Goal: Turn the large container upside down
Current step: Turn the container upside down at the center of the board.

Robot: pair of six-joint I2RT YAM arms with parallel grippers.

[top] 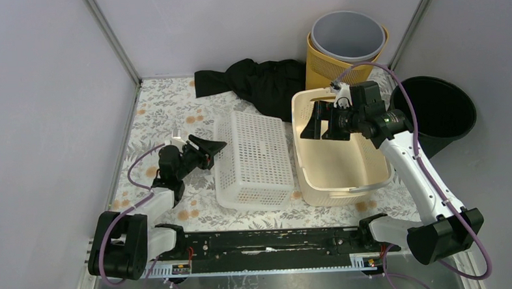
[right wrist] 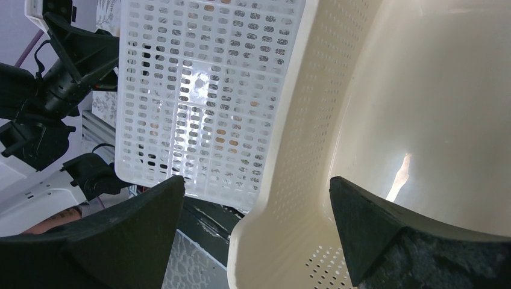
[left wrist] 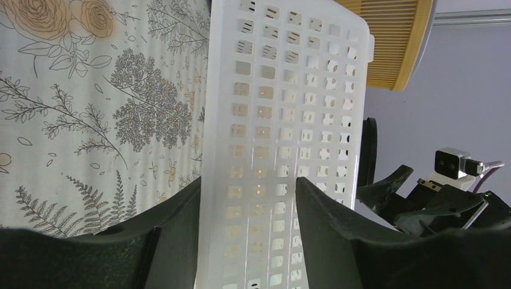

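Surface: a table covered with a floral cloth is enclosed by plain grey walls.
Left gripper: the left gripper is seen low over the cloth, just beside the left side of the white basket; its jaws are held apart, and in the left wrist view the perforated side of that basket is seen between the fingers. Contact cannot be judged.
White basket: a perforated white basket is laid bottom up at the middle of the table, close to the cream basket's left side.
Black cloth: a crumpled black cloth is spread behind the white basket, by the back wall.
Cream basket: the cream basket, the largest container on the table, is found right of centre, standing upright with its opening upward.
Right gripper: the right gripper is held over the cream basket's rear left rim; the jaws are spread wide, and in the right wrist view the rim is framed between them, not clamped.
Bins: a grey bin is nested in a yellow bin at the back right.
Black bucket: a black bucket is tilted at the far right edge.
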